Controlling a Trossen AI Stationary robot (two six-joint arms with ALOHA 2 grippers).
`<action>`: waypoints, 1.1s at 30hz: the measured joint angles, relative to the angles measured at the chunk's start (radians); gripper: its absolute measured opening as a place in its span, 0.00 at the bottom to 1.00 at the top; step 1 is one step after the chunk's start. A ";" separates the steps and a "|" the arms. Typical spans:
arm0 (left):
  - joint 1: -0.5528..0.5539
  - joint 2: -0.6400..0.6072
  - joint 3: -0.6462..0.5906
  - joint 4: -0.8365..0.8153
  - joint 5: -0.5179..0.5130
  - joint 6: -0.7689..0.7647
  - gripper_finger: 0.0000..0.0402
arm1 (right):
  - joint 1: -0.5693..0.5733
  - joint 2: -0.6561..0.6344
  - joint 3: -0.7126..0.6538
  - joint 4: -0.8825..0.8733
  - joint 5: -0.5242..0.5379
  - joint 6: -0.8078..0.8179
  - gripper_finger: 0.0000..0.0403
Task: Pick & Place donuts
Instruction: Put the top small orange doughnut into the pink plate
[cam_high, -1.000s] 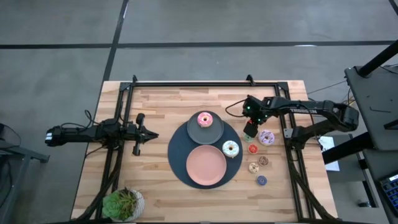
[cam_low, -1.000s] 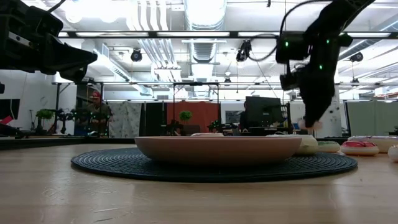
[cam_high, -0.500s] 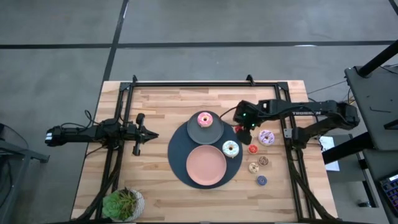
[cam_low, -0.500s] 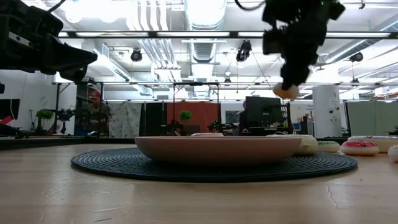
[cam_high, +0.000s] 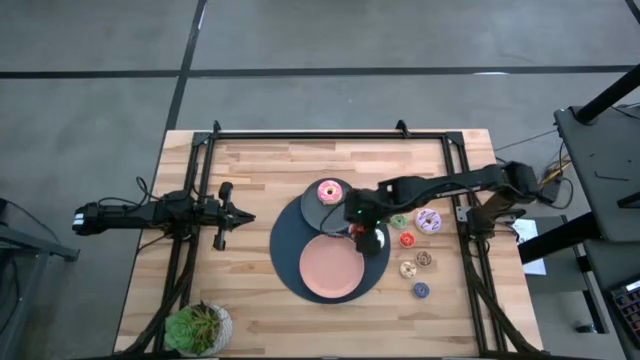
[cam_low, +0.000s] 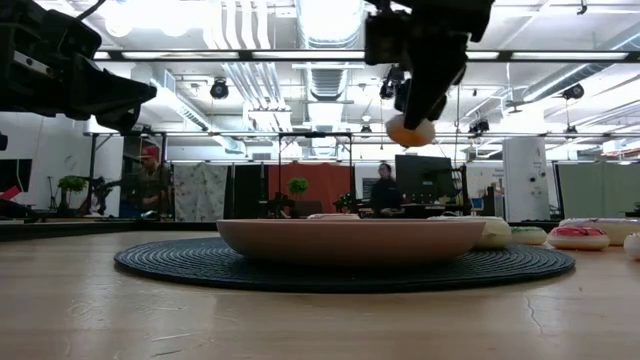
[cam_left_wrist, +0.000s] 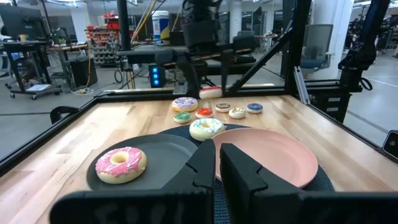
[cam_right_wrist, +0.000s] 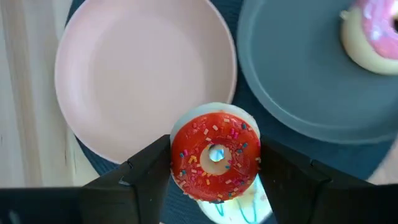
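My right gripper (cam_high: 362, 224) hangs over the dark round mat, shut on a small red-frosted donut (cam_right_wrist: 214, 155). It is directly above the white-frosted donut (cam_left_wrist: 206, 127), which lies on the mat between the grey plate (cam_high: 345, 210) and the pink plate (cam_high: 330, 268). The pink-frosted donut (cam_high: 329, 192) lies flat on the grey plate. The lilac donut (cam_high: 429, 221), the green one (cam_high: 399, 221) and tiny red (cam_high: 406, 239), tan (cam_high: 408, 269), brown (cam_high: 424, 259) and blue (cam_high: 421, 290) ones lie on the wood to the right. My left gripper (cam_high: 228, 215) waits shut at the table's left. My right gripper pinches the red donut by opposite sides of its outer rim (cam_right_wrist: 177, 158), one finger (cam_right_wrist: 146, 171) on each side. The fingers come from above, pointing down. The donut sits level with its frosting up, lifted clear, high above the mat (cam_low: 410, 130).
The dark mat (cam_high: 285, 245) carries both plates at the table's middle. A black frame rail (cam_high: 330, 133) runs along the far edge and down both sides. A small potted plant (cam_high: 198, 327) stands at the near left corner. Bare wood lies left of the mat.
My right gripper has risen from just above the table among the small donuts at the right. It has carried the red donut up and toward the table's left, ending over the mat above the white donut.
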 joint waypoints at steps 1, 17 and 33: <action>0.000 0.000 0.000 0.000 0.000 0.000 0.00 | 0.009 0.013 0.010 0.000 0.000 0.000 0.53; 0.000 0.000 0.000 0.000 0.000 0.000 0.00 | 0.090 0.189 0.146 0.004 0.002 0.000 0.53; 0.000 0.000 0.000 0.000 0.000 0.000 0.00 | 0.162 0.256 0.210 0.015 0.002 0.011 0.53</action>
